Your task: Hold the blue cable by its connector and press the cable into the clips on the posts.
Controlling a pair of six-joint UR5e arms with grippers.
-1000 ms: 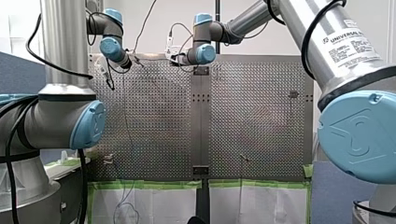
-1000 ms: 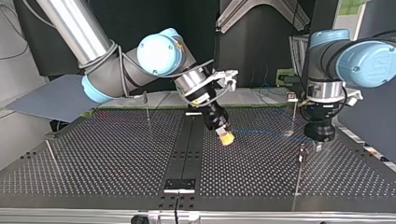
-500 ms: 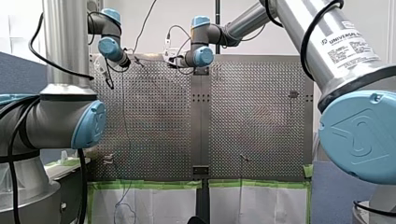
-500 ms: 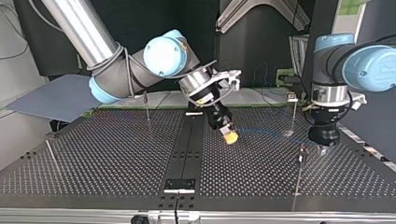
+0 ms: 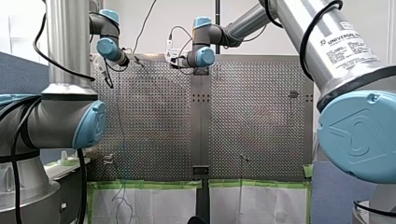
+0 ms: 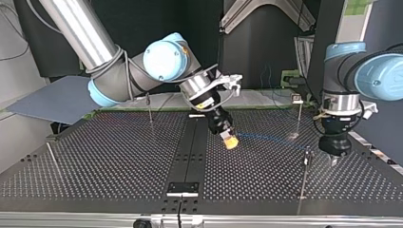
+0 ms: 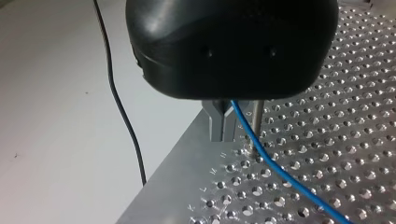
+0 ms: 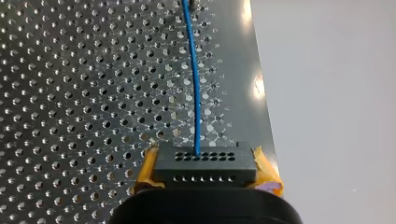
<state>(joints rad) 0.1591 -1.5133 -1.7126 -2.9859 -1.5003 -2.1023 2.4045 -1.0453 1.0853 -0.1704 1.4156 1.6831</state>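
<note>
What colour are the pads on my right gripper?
Yellow pads on my right gripper, gripping the black connector; clearest in the right wrist view.

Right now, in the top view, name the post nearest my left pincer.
The near post at the view's right, just beside my left pincer; no other stands so close.

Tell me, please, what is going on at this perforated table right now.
My right hand grips a black rectangular plastic connector between yellow pads. A thin blue cable runs from it across the perforated metal table to my left hand, whose metal fingers look shut on it beside a thin metal post. Whether the cable sits in a clip cannot be told.
</note>
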